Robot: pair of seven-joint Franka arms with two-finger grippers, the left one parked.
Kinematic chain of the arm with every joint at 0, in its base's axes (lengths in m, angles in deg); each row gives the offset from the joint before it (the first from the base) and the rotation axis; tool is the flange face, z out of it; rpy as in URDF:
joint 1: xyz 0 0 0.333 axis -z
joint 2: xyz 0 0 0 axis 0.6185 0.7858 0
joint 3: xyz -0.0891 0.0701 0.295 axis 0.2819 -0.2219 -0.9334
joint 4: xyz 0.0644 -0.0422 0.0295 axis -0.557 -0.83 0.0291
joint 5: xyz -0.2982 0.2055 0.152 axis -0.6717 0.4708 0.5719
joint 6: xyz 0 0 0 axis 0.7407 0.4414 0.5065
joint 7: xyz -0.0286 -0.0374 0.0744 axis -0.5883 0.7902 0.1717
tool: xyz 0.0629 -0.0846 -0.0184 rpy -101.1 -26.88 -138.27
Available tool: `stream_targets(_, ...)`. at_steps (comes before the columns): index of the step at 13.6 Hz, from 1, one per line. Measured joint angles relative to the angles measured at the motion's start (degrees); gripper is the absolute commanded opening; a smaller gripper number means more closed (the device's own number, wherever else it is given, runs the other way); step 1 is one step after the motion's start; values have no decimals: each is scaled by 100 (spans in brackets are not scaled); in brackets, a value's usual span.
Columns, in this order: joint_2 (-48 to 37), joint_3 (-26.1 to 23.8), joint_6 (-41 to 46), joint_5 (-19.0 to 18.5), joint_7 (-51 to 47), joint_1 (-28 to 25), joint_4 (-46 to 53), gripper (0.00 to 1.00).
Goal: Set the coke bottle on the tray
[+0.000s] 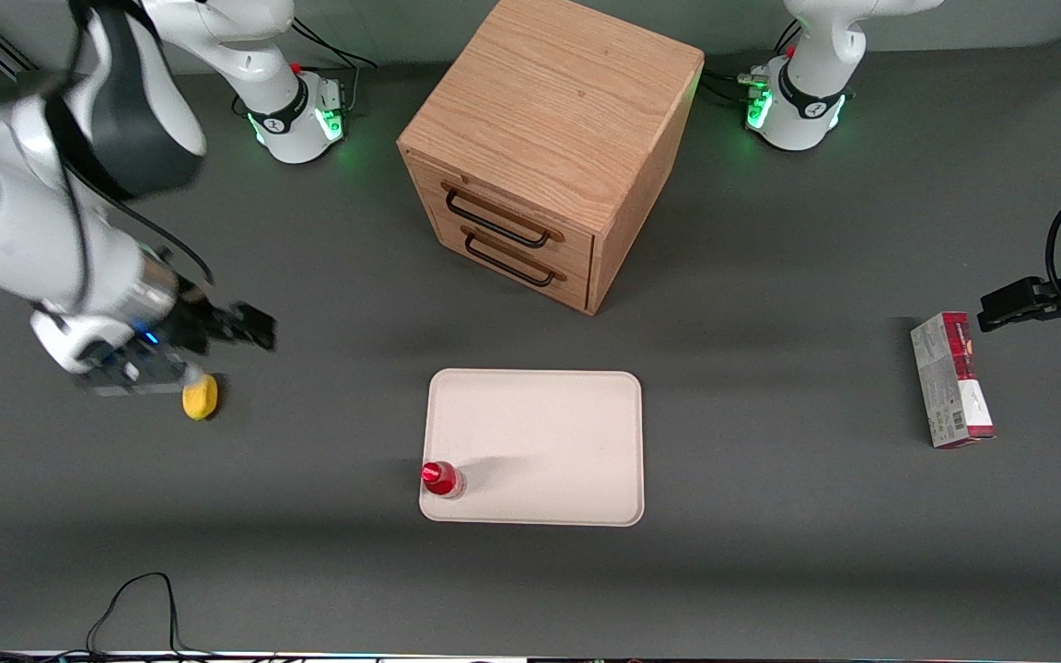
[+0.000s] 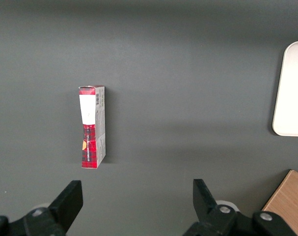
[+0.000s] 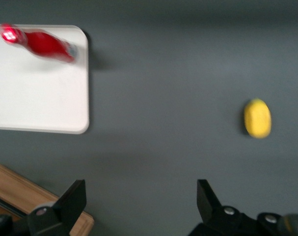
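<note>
The coke bottle (image 1: 442,479) stands upright on the cream tray (image 1: 540,433), at the tray's corner nearest the front camera on the working arm's side. It also shows in the right wrist view (image 3: 43,43) on the tray (image 3: 36,98). My gripper (image 1: 250,327) is open and empty, raised above the table toward the working arm's end, well away from the tray and high up to one side of a yellow lemon (image 1: 200,397). Its fingers (image 3: 72,199) are spread wide with only bare table between them.
A wooden two-drawer cabinet (image 1: 549,147) stands farther from the front camera than the tray. The lemon shows in the right wrist view (image 3: 257,118). A red-and-grey carton (image 1: 951,379) lies toward the parked arm's end and shows in the left wrist view (image 2: 92,126).
</note>
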Motion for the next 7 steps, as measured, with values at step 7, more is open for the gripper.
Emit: stream_targets(7, -2368, 422, 629, 32, 95, -85, -1612, 100)
